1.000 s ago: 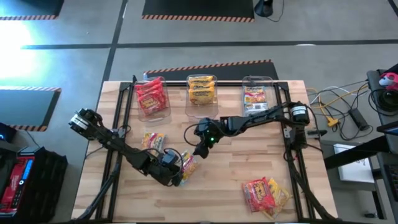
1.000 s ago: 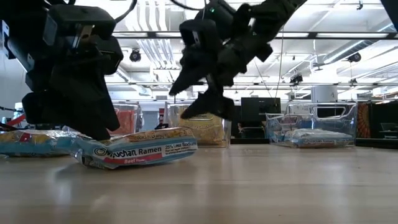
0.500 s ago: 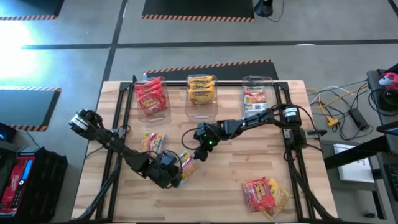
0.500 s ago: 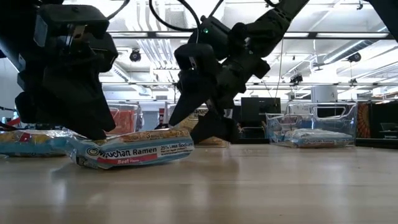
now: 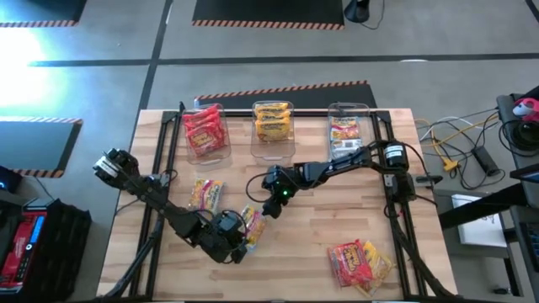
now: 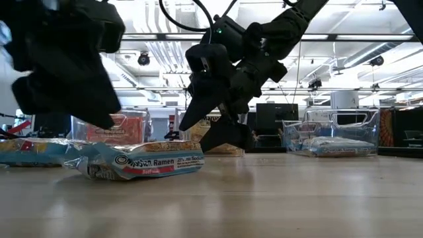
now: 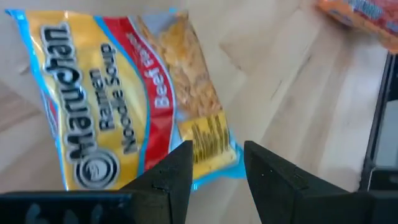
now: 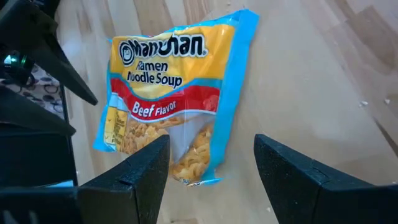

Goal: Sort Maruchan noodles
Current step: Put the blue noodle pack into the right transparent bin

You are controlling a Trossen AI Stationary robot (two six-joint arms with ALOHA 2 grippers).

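Observation:
A Maruchan beef noodle packet [image 5: 253, 223] [image 7: 124, 106] [image 8: 171, 99], yellow and red with blue edges, lies flat on the wooden table [image 5: 320, 236] near its middle. My left gripper [image 5: 239, 241] [image 7: 216, 177] hangs just above the packet's near-left end with a narrow gap between its fingers; in the low view [image 6: 99, 112] it is clear of the packet [image 6: 142, 163]. My right gripper [image 5: 268, 210] [image 8: 211, 180] hovers partly open over the packet's far-right end, pointing down at a slant. Nothing is between either pair of fingers.
A second multicoloured packet [image 5: 205, 195] lies left of the first. A heap of red and yellow packets [image 5: 360, 263] sits at the near right corner. Three clear bins stand along the far edge: red packets [image 5: 205, 130], yellow [image 5: 274, 120], multicoloured [image 5: 347, 135].
My left gripper has risen off the packet and drawn back toward the table's near-left. The packet has stayed on the table, shifting slightly toward the left. My right gripper came down toward the packet's far end, then kept still.

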